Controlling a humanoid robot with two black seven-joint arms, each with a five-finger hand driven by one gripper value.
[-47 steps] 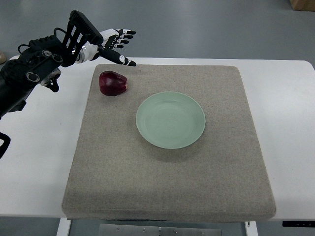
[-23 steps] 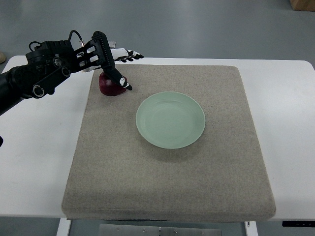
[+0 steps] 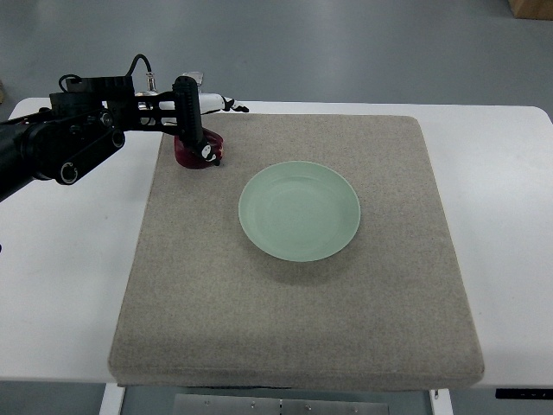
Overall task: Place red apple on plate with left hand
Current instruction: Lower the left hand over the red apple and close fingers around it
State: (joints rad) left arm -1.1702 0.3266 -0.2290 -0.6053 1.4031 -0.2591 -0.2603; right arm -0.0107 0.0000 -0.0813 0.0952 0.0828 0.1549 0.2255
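Where felt mat (image 3: 294,320) holds round plate (image 3: 299,211): left hand (image 3: 197,130) over glossy red apple (image 3: 188,156).

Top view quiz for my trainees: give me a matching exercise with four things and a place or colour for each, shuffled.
Things:
1. red apple
2. plate
3. mat
4. left hand

Descriptions:
A. pale green, mid-mat
B. grey-beige, covering the white table
C. over the apple, far left corner
D. dark red, under the hand

Pairs: 1-D, 2-A, 3-B, 4-C
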